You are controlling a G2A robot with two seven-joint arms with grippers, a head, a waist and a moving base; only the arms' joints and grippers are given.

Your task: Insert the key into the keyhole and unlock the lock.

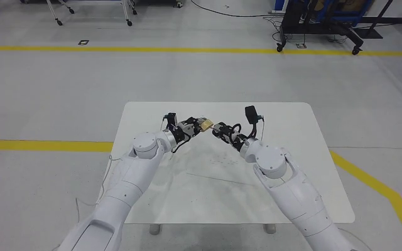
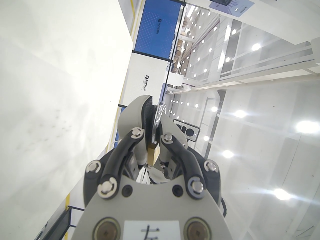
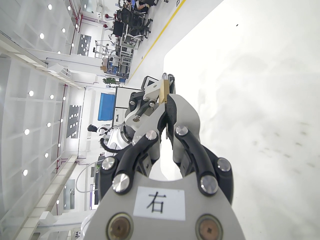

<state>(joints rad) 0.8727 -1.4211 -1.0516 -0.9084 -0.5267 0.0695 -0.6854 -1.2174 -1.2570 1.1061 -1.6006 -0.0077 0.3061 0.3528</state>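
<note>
Above the table (image 1: 282,188), left fingers (image 2: 130,118) clamp the lock (image 3: 163,91), right fingers (image 3: 186,112) pinch the key (image 3: 166,131).

Looks like a robotics test area in a big industrial hall, not a home. Has a pale polished floor with yellow lane lines (image 1: 188,48) painted beyond the white table (image 1: 295,125) and to either side of it. Holds black wheeled equipment frames (image 1: 320,28) farther beyond the table. Shows blue partition panels (image 2: 157,37), rows of round ceiling lights (image 2: 240,113) high above the table, and, well away from it, desks with monitors and office chairs (image 3: 132,23).
</note>
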